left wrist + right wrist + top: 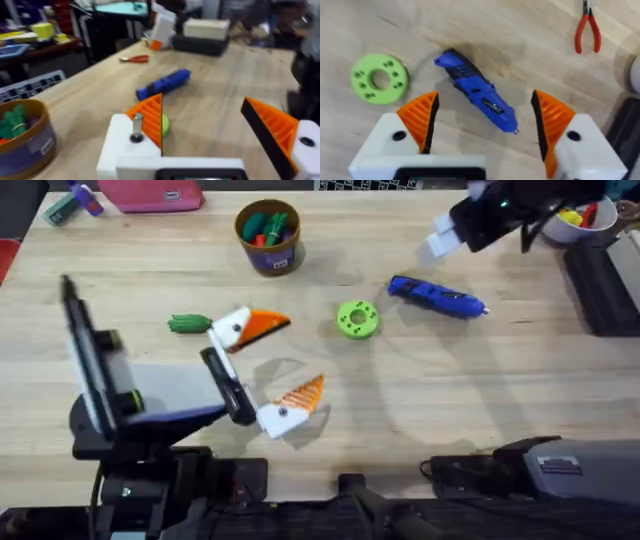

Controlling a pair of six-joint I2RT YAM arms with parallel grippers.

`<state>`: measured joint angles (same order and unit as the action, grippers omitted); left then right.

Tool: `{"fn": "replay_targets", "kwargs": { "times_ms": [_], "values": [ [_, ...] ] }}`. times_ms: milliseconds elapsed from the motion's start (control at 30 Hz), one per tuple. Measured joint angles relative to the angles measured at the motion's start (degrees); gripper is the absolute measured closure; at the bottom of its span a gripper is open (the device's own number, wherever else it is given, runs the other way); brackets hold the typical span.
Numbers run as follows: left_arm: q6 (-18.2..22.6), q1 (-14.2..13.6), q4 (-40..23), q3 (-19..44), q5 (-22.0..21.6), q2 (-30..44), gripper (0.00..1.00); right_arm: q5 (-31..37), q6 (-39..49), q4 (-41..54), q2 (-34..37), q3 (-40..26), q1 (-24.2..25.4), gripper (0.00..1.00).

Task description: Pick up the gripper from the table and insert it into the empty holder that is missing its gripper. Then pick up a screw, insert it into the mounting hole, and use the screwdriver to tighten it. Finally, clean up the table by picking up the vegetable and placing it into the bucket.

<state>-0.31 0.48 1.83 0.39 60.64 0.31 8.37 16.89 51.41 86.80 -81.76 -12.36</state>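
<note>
left gripper (205, 127): fingers spread | right gripper (485, 122): fingers spread

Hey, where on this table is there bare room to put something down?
Bare wood lies right of the green disc, below the screwdriver, out to the table's right edge. Another patch sits at far left, above the left arm, left of the vegetable. It is crowded mid-left, around the left tool, and up by the bucket.

Overhead looks down on the table (420, 400); both wrist views, nearer, share the screwdriver (437, 296) (165, 84) (477, 91).
</note>
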Motion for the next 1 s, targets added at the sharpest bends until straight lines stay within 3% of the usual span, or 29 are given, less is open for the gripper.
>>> {"fn": "replay_targets", "kwargs": {
  "times_ms": [100,267,433,567,833,1000],
  "values": [
    [-5.8,1.0,-2.2,1.0,-4.9,0.0,0.015,-2.5,-5.6,0.0,-3.3,0.0,0.0,0.009],
    [-7.6,4.7,-18.8,9.2,-13.4,1.5,0.015,-8.5,-10.9,0.3,-8.5,0.0,0.0,0.009],
    [-4.6,7.8,-36.7,24.2,-22.4,9.3,0.015,-13.0,-13.3,1.7,-10.7,0.3,0.0,0.009],
    [-1.5,8.3,-47.4,36.7,-29.4,19.7,0.015,-14.4,-15.3,-0.7,-14.2,5.7,0.0,0.011],
    [4.0,8.3,-62.5,54.5,-42.1,43.0,0.015,-15.3,-18.0,-4.9,-26.0,22.0,1.1,0.007],
    [9.0,8.9,-70.0,64.8,-46.3,57.8,0.016,-15.3,-18.4,-4.0,-31.2,25.5,4.0,0.007]
  ]
}}
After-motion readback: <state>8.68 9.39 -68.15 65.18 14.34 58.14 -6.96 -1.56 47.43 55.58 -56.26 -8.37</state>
